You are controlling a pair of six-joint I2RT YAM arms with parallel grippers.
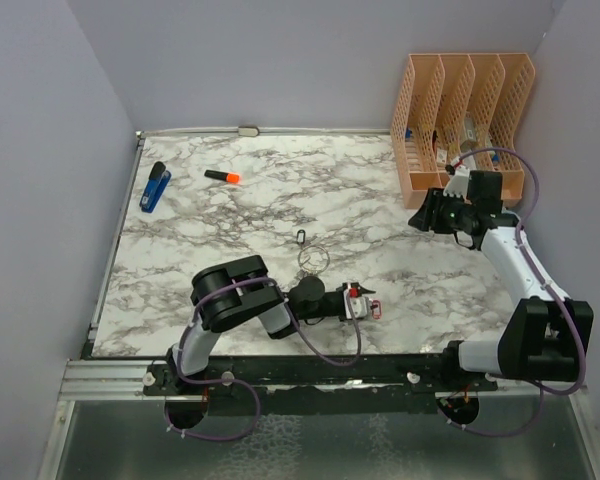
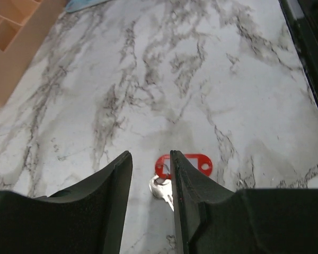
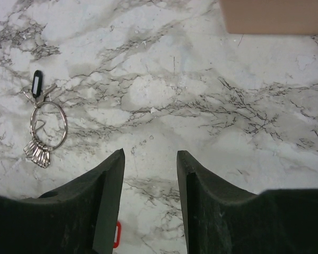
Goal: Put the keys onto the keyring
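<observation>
Marbled counter (image 1: pixel 280 200), orange rack (image 1: pixel 462 115) at its far right corner, my right hand (image 3: pixel 150 153) raised beside it, spread apart, my left hand (image 2: pixel 151 154) low, spread apart around the red-tagged key (image 2: pixel 188 165), keyring (image 3: pixel 49 123) mid-counter, small keys (image 3: pixel 38 152) bunched on it, dark-headed key (image 3: pixel 37 83) touching its rim

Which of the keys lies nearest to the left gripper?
The silver key with the red rectangular plastic tag, right by the left gripper; the dark-headed key lies beside the wire keyring.
</observation>
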